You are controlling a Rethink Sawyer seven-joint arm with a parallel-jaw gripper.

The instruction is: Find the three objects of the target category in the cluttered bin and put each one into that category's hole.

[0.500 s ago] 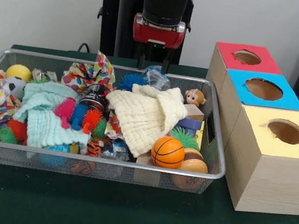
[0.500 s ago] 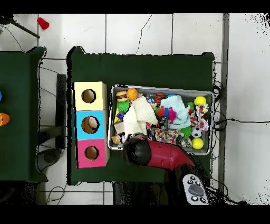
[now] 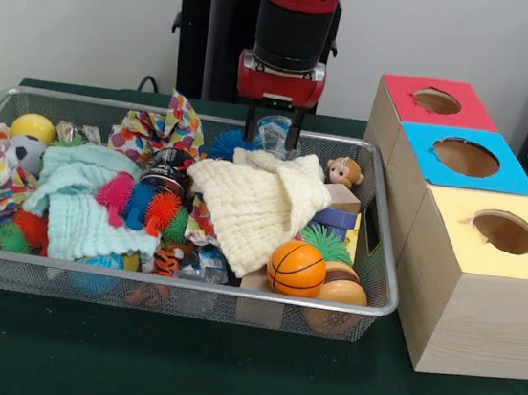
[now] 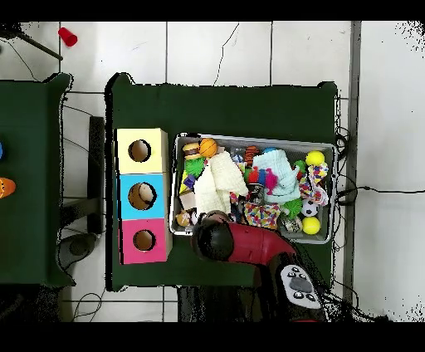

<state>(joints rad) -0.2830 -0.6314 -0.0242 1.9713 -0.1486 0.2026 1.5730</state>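
Note:
The wire mesh bin (image 3: pixel 381 303) holds mixed clutter; in the overhead view its rim (image 4: pixel 249 139) shows. My gripper (image 3: pixel 274 133) hangs at the bin's back edge, fingers (image 3: pixel 251 127) open, one on each side of a clear wrinkly bottle (image 3: pixel 274 137). A second clear bottle (image 3: pixel 204 265) lies low at the front centre. A third clear piece (image 3: pixel 77 131) shows at the back left. The red-topped box's hole (image 3: pixel 437 101) is at the far right; it also shows in the overhead view (image 4: pixel 144 241). From overhead the arm (image 4: pixel 249 243) hides the gripper.
Blue-topped (image 3: pixel 466 157) and yellow-topped (image 3: pixel 504 231) boxes stand in front of the red one. The bin also holds a cream cloth (image 3: pixel 259 202), a mint cloth (image 3: pixel 81 194), spiky balls (image 3: pixel 138 203), a black-and-silver can (image 3: pixel 166 168), a small basketball (image 3: pixel 296 267) and yellow balls (image 3: pixel 34 127).
The gripper has come down at the bin's back edge, so its fingers now stand on both sides of the clear bottle. The clutter has not moved.

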